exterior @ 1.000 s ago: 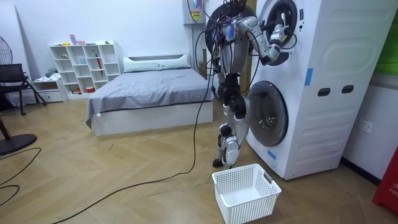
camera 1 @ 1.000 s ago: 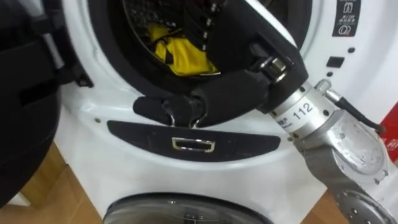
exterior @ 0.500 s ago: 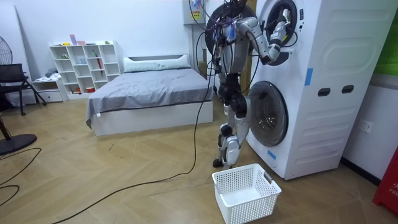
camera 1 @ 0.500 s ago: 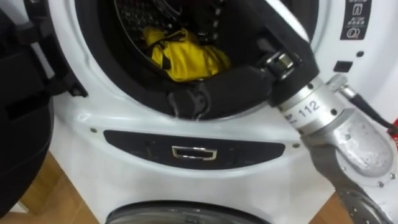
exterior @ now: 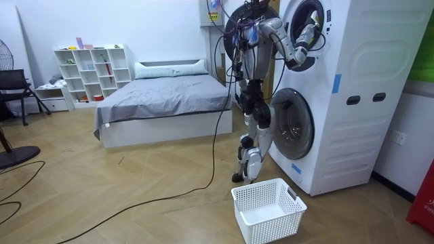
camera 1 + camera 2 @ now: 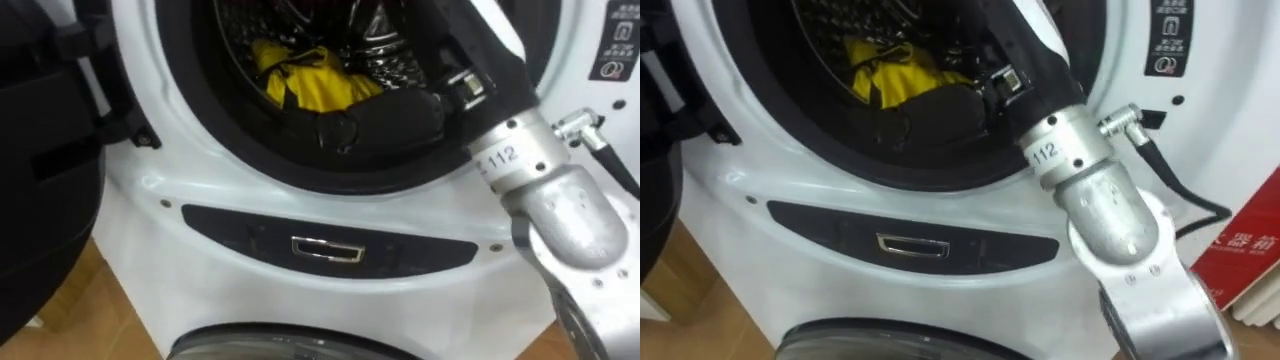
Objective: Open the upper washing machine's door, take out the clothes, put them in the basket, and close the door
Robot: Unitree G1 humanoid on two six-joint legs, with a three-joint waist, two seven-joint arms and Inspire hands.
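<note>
A yellow garment lies crumpled in the drum of the upper washing machine, behind the dark door seal. My right arm comes in from the lower right. Its black right hand is inside the drum opening, just over the lower seal, right beside and slightly below the yellow cloth. The hand is dark against the dark drum, so its grip is unclear. In the right eye view the same hand lies against the yellow garment. In the room view I stand upright at the stacked machines, arm raised into the upper drum.
The open dark door hangs at the left of the opening. A chrome latch sits in the panel below, above the lower machine's door. A white laundry basket stands on the floor by my feet. A bed lies behind.
My right hand has gone from in front of the lower door seal up and into the drum, ending beside the yellow garment. The head camera shifted slightly.
</note>
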